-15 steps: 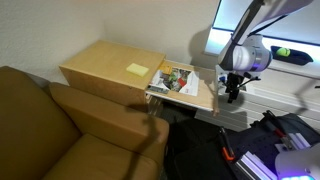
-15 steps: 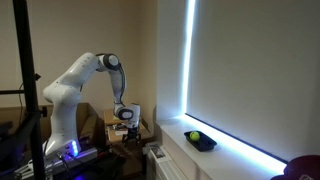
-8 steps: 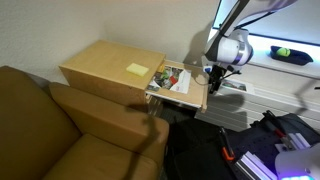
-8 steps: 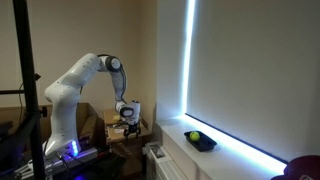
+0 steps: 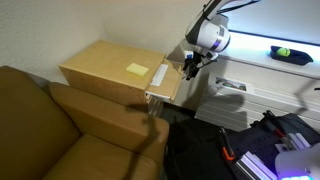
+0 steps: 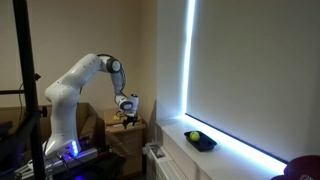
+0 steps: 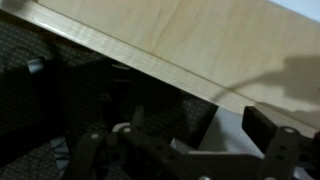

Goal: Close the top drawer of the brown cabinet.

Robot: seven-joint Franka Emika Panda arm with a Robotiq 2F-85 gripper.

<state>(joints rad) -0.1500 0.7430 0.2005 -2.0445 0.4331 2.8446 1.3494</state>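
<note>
The end effector, fingers spread wide, faces the front panel of the top drawer, with the brown cabinet directly beyond.

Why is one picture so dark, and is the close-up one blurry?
In an exterior view the brown cabinet is evenly lit, though the window strip glares white. In an exterior view the room is dim against a blown-out light band. The wrist view is reasonably sharp, wood panel and gripper both clear.
</note>
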